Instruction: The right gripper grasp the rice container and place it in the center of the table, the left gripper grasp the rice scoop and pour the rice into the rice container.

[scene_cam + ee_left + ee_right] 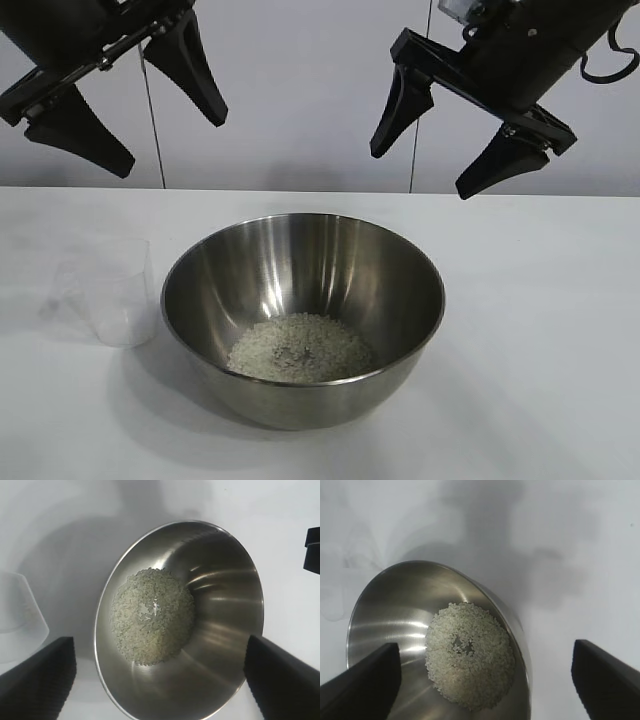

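Rice (300, 348) heaped in rice container (303, 318); empty rice scoop (107, 291) upright beside it; left gripper (125, 95) and right gripper (450, 140) spread open, raised above table (540, 330).

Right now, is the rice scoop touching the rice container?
Apart. The exterior view shows a strip of white table between the rice scoop and the rice container; the scoop stands upright beside the bowl's left wall.

Rice scoop (112, 291) stands just beside rice container (303, 318), crowding access.
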